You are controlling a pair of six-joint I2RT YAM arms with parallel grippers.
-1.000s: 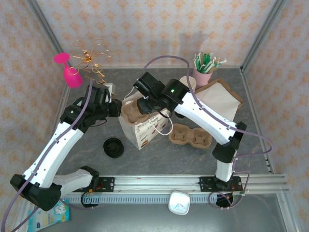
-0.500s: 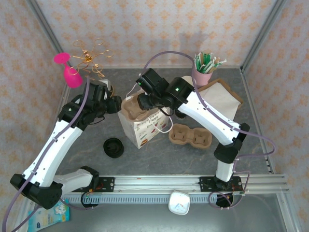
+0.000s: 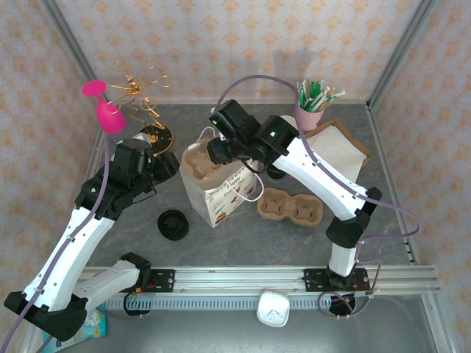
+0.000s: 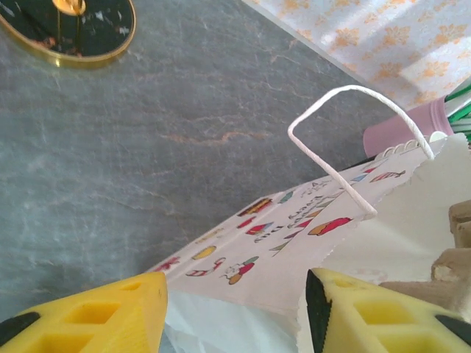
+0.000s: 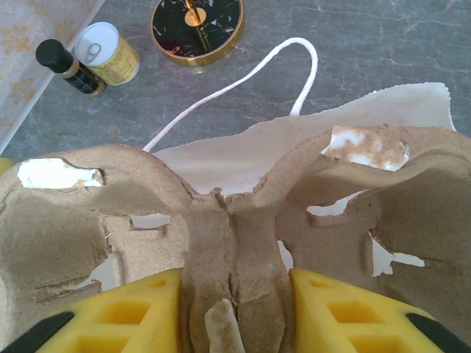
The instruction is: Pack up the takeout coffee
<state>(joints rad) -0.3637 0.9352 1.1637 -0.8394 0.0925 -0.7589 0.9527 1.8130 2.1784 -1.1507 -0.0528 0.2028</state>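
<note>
A grey, marble-veined counter [image 3: 243, 243] carries a white paper bag [image 3: 221, 200] with printed sides and cord handles. A moulded brown pulp carrier [image 5: 243, 198] sits in the bag's mouth, and the right jaws pinch its middle ridge. The left jaws stand apart at the bag's rim, gripping nothing. The takeout coffee [image 3: 274, 175], small and dark, stands just right of the bag, mostly hidden under the right arm.

The left arm [image 3: 77, 228] and right arm [image 3: 318, 179] are white shells with black joints, trailing lilac cables [image 3: 257, 77]. Yellow fingers [image 4: 140, 298] have square cut-outs.
</note>
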